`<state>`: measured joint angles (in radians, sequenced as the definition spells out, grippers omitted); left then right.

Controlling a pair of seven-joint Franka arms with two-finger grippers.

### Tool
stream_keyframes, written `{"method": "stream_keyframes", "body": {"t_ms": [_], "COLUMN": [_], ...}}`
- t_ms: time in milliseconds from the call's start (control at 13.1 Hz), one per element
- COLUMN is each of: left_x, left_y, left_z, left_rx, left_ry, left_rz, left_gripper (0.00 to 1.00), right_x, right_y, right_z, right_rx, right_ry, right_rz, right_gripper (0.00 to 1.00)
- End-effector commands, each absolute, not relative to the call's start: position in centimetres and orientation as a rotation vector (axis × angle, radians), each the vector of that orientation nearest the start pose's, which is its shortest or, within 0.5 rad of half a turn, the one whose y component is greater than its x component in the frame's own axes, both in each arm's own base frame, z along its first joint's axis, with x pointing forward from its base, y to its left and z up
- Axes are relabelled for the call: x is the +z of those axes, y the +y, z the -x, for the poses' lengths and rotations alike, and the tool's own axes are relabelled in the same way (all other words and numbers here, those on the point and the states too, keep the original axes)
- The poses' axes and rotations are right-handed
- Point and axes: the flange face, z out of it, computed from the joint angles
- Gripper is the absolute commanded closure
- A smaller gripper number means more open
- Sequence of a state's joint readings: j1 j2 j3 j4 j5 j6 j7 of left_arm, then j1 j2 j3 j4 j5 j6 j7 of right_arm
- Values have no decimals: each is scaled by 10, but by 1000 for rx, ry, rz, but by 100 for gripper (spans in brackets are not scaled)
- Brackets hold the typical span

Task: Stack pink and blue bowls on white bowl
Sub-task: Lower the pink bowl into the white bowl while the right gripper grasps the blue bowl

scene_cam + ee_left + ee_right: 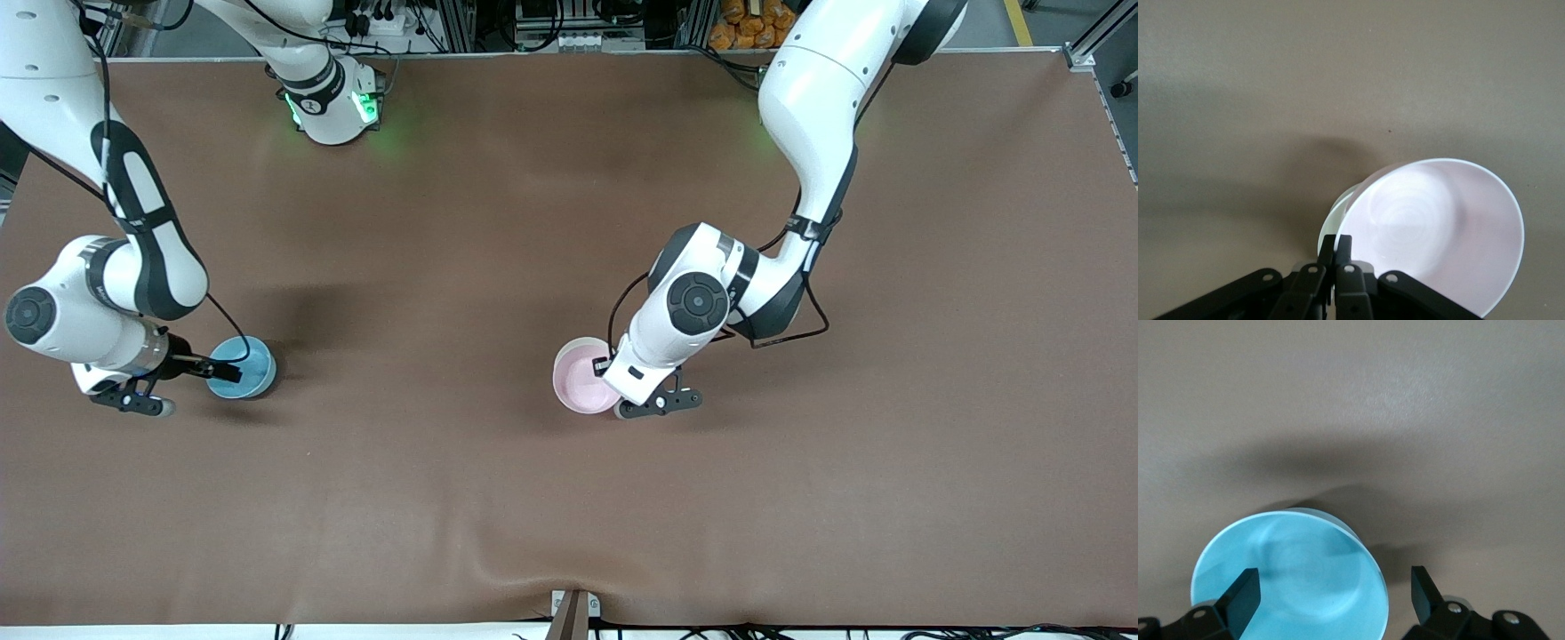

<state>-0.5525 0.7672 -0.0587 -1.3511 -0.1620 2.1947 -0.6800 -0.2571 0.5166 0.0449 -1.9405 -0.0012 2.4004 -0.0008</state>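
**Pink bowl pinched over the white one, blue bowl between spread fingers**

The left gripper has its fingers closed tight on the rim of the pink bowl, near the middle of the brown table. The pink bowl sits tilted over the white bowl, whose rim peeks out underneath. Toward the right arm's end of the table, the right gripper is spread wide, one finger inside the blue bowl and one outside its rim, gripping nothing
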Motion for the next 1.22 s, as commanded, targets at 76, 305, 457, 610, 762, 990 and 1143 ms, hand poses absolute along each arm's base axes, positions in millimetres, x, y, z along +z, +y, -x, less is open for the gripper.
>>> {"method": "stream_keyframes", "body": {"t_ms": [76,305,457,610,762,990,1143], "left_x": [264,263,254,252,250,247,249], "left_y": [-422,-425,-429,-431,-430,-428,-423], "left_z": [-606,-604,-595,-592,-591,-590,-596], "left_rx": [117,118,145,153,157,165,154], "left_ry": [-310,-308,-294,-286,-286,-281,-282], "left_rz": [3291,3290,3278,3274,3272,3267,3272], "left_gripper": [100,100,100,100,100,93,78], "right_x": [209,208,207,207,203,202,201], "right_y": [-136,-136,-136,-137,-143,-160,-157], "right_z": [-598,-597,-597,-596,-594,-589,-589], "right_rx": [79,84,87,89,102,101,109], "right_ry": [308,308,306,308,289,221,214], "right_rz": [3097,3096,3096,3095,3094,3093,3091], "right_gripper": [22,40,43,43,43,54,97]}}
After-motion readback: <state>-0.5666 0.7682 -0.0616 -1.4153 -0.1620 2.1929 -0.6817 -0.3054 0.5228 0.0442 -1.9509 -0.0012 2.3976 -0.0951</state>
